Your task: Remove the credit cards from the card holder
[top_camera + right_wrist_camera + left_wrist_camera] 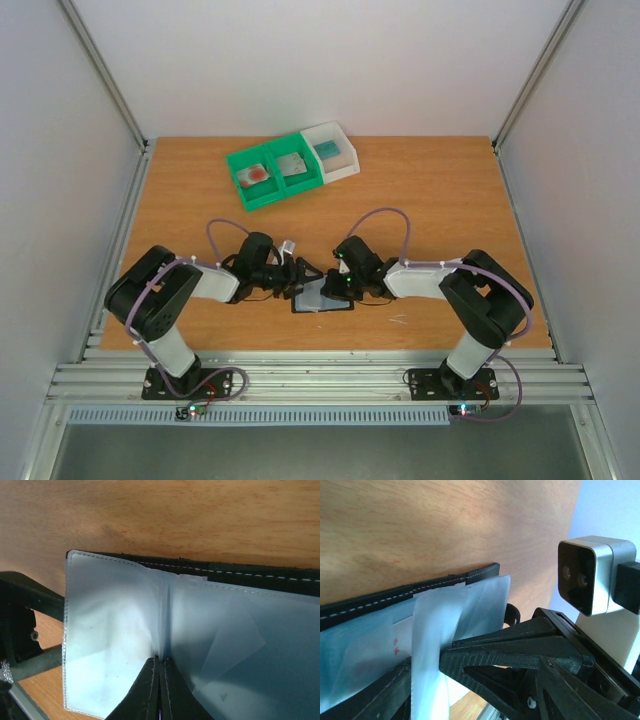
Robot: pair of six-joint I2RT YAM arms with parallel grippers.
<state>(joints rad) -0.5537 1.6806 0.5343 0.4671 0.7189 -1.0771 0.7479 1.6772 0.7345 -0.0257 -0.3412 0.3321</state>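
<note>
Counting one card holder [322,299]: my right gripper [159,670] pinches its clear sleeve [112,625]; left gripper is part open.

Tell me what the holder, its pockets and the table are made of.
Holder: black leather or imitation, matte, with white edge stitching. Pockets: thin translucent plastic, glossy and creased. Table: wood or wood-look laminate, grain visible.

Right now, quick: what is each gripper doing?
Left gripper: at the card holder, part open.
Right gripper: closed, pinching the card holder's clear sleeve.
</note>
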